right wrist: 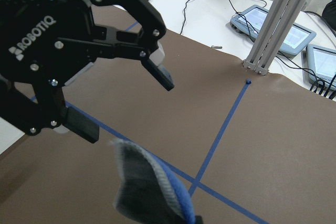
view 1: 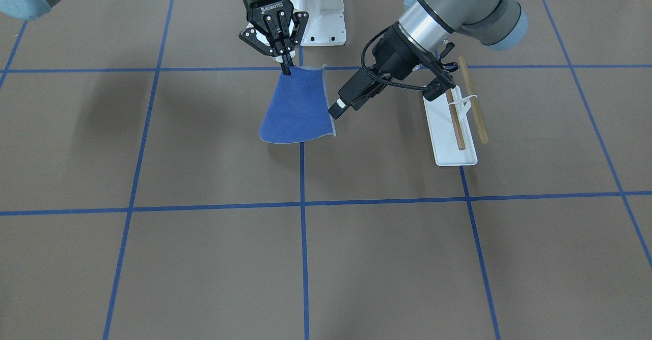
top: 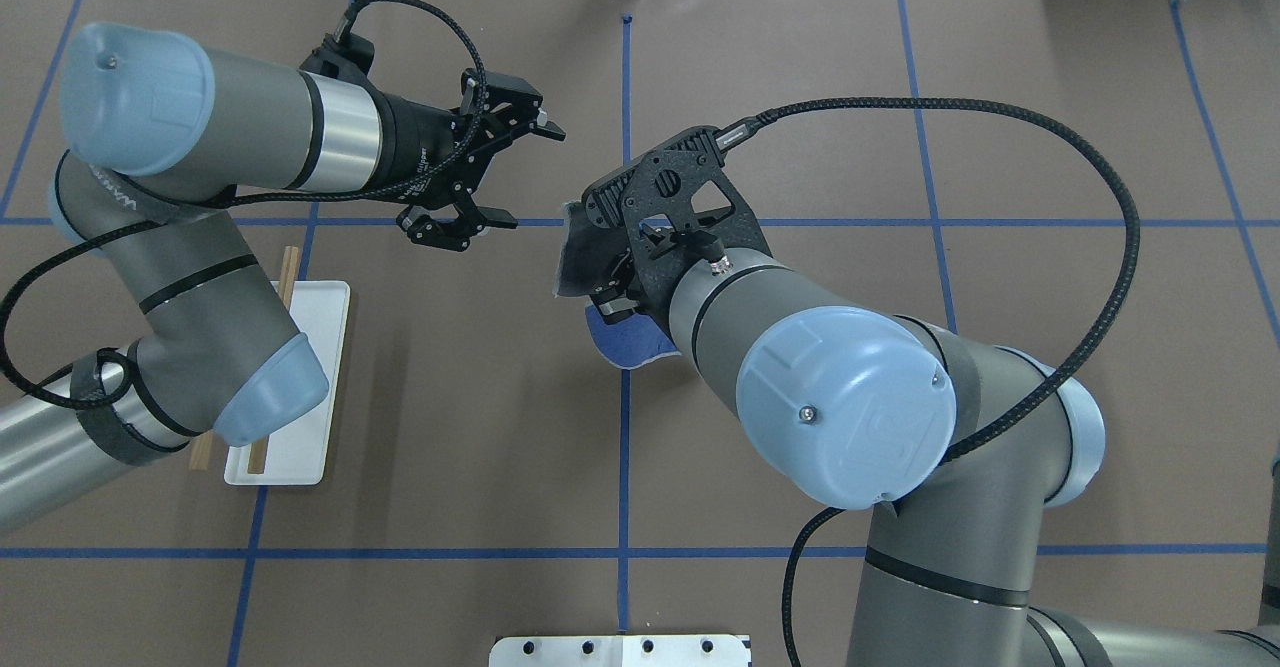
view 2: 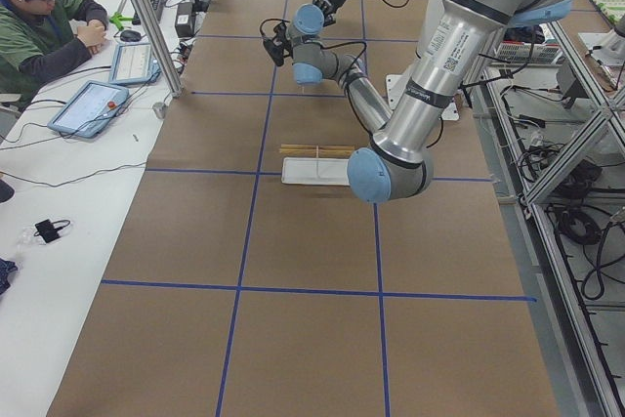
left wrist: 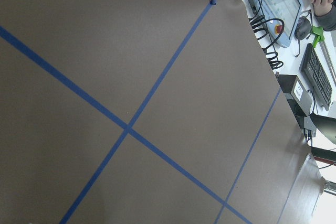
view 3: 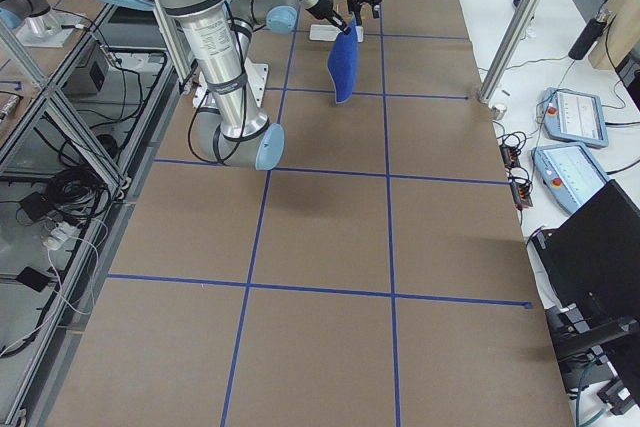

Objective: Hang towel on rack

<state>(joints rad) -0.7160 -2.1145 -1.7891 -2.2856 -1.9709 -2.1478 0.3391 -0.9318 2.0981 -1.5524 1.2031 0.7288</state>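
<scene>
The royal-blue towel (view 1: 298, 108) hangs by one top corner from my right gripper (view 1: 287, 69), which is shut on it above the table's middle. It also shows in the exterior right view (view 3: 343, 65) and the right wrist view (right wrist: 157, 187). My left gripper (view 1: 350, 89) is open and empty, just beside the towel's free top corner and apart from it. It also shows in the overhead view (top: 533, 175) and the right wrist view (right wrist: 125, 106). The rack (view 1: 451, 141), a white base with two brown dowels (view 1: 473, 100), stands under my left forearm.
The big white bolted pedestal (view 1: 321, 14) stands behind the right gripper. An operator (view 2: 39, 17) sits at a side desk with tablets, beyond an aluminium post (view 2: 146, 21). The brown table (left wrist: 157, 51) carries a grid of blue tape lines.
</scene>
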